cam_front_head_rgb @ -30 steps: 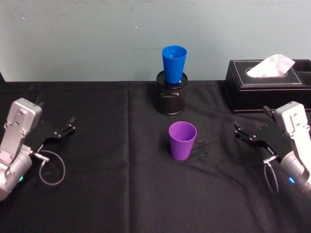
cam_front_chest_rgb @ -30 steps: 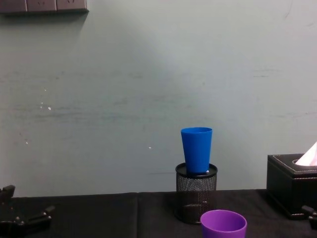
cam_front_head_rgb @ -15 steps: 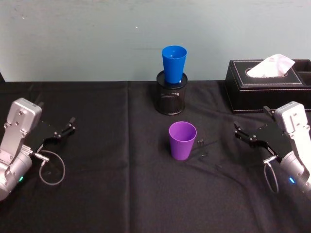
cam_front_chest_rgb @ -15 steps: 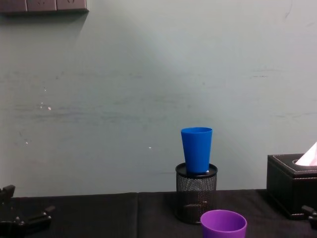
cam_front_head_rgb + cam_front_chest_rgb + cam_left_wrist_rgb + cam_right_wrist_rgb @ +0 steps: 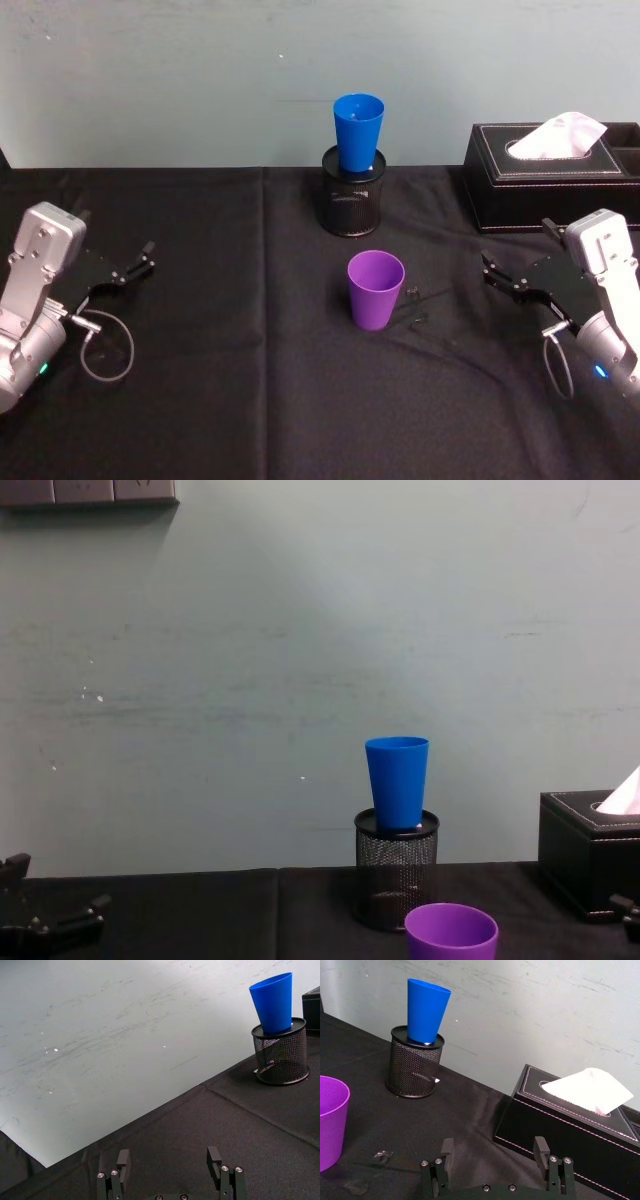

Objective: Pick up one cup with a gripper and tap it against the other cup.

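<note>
Standing upright mid-table in the head view, the purple cup (image 5: 376, 290) has the blue cup (image 5: 358, 130) at twelve o'clock, standing on an upturned mesh pen holder (image 5: 352, 208). The left gripper (image 5: 133, 262) sits at nine, the right gripper (image 5: 490, 270) at three (both well apart from it). Wrist views show each gripper's jaws spread wide, empty. The right wrist view adds a tissue (image 5: 587, 1087) poking from a black box (image 5: 560, 1130).

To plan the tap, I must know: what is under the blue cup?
The blue cup stands upright on the flat base of an upturned black mesh pen holder. The base closes the holder's top.
</note>
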Available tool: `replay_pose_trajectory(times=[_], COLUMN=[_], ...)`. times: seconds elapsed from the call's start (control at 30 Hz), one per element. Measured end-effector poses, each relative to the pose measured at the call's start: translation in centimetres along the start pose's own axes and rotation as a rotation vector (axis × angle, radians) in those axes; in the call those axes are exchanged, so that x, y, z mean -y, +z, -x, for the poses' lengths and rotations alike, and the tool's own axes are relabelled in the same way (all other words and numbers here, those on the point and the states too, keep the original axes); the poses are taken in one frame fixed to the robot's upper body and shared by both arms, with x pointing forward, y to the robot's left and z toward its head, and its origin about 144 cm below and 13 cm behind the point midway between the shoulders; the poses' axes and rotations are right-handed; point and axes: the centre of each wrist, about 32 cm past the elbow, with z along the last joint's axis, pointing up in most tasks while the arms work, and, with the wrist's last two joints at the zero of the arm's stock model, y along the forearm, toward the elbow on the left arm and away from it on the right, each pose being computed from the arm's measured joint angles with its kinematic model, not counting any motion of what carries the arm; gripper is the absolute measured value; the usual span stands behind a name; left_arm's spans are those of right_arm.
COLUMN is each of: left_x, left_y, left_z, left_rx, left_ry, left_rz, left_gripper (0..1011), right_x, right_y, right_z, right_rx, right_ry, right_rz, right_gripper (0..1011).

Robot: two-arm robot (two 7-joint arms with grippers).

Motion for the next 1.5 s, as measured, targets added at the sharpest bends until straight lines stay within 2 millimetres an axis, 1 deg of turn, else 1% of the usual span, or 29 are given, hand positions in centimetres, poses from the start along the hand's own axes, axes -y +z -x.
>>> replay_pose_trajectory(times=[0.73,1.0,1.2,1.5], left_x=[0.0,0.0,0.0,0.0], left_y=[0.0,0.0,0.0,0.0], left_z=[0.0,0.0,0.0,0.0], left_rx=[0.0,0.0,0.0,0.0], left_ry=[0.0,0.0,0.0,0.0], left_rz=[0.0,0.0,0.0,0.0], left_gripper=[1000,1000,1000,1000], right_x=[0.0,0.2,0.9,2.5], right_y=[0.0,1.1,2.2,2.4], right_z=[-0.1,-0.4,-0.7,-1.0], right_rx=[-0.004,-0.02,-0.048,-0.125], right_ry=[-0.004,-0.005,0.024,0.098], right_rz=[-0.01,-0.072,-0.109,-0.126], right_gripper=[1004,1004,1004,1004])
